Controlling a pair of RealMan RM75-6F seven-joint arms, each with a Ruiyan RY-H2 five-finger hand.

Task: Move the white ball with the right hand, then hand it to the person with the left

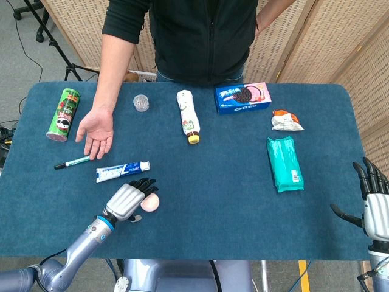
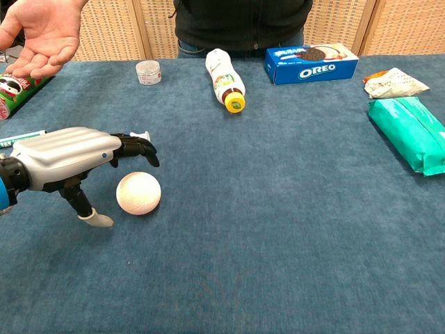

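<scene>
Covering the table, blue cloth fronts wicker screens.

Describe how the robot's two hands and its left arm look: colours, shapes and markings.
The left hand has a silver-grey ridged back, black fingers and a thumb with a pale tip. The right hand looks alike: black fingers, pale grey back. The left arm is silver-grey, with a blue ring at the wrist.
</scene>
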